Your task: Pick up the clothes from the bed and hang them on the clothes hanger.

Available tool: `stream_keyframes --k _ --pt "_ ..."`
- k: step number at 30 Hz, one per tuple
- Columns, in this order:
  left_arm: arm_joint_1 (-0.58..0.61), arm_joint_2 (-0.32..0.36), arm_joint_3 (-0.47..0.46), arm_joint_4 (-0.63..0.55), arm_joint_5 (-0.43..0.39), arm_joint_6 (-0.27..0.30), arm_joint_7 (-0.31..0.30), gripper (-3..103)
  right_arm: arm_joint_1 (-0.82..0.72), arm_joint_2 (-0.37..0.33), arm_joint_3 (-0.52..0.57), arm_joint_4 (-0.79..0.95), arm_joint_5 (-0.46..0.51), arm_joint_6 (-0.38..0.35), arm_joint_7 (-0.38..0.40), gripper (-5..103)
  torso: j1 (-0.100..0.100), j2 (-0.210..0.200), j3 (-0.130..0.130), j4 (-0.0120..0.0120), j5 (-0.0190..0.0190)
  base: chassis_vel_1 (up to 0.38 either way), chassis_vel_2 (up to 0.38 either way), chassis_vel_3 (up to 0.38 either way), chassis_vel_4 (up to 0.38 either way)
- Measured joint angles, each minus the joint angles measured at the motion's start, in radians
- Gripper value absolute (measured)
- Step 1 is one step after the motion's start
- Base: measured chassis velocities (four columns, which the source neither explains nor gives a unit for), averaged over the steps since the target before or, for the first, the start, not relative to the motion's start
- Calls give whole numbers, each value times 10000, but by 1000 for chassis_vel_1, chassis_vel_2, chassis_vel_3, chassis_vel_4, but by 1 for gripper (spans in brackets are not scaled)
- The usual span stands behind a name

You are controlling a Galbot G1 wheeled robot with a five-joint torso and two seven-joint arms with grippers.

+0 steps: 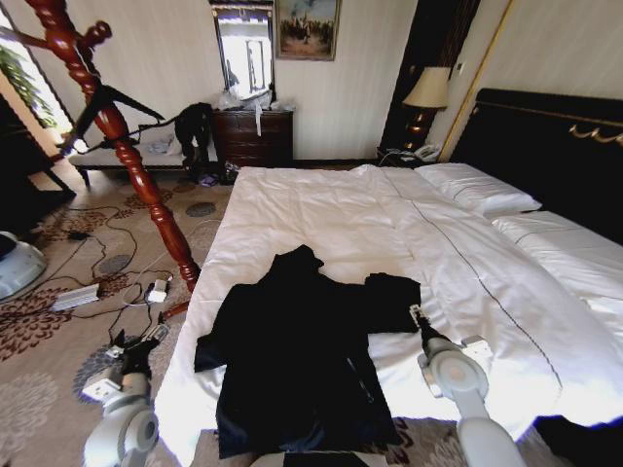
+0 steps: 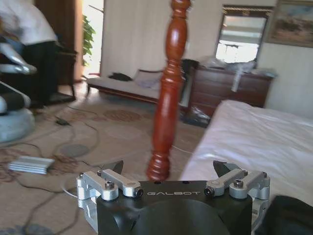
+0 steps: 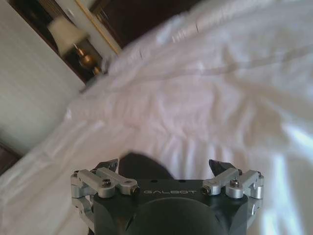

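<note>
Clothes (image 1: 292, 360): one (black, spread flat)
Bed (image 1: 321, 209): one
Pillows (image 1: 477, 187): two
Tools: two, left tool (image 2: 168, 169) and right tool (image 3: 164, 166)
Lamp (image 1: 428, 92): one

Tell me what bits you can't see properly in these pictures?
- Head view: the hanger is partly hidden behind the coat stand.
- Right wrist view: the bed and lamp are blurred.

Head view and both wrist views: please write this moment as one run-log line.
clothes: flat on bed, ungripped | clothes hanger: on coat stand | left gripper: open, beside bed | right gripper: open, at sleeve
</note>
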Motion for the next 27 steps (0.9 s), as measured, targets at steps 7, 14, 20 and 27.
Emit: stream_keyframes --k 7,14,20,27 --pt "67 312 1689 -356 -212 238 213 100 -46 -815 180 399 -1058 371 -315 100 0 0 0 -3 4 0 0 0 0" --pt "310 214 3377 -161 203 286 365 100 -73 -2420 -1818 970 -273 -591 -531 100 0 0 0 -1 2 0 0 0 0" --pt "642 498 3580 -287 484 435 353 100 943 -2854 -3059 -50 -218 -657 -1133 100 1 -1 1 0 4 0 0 0 0" --pt "635 493 3247 -230 1110 352 344 100 2275 -2747 -5227 -1130 -368 -633 -2007 100 0 0 1 -1 0 0 0 0 0"
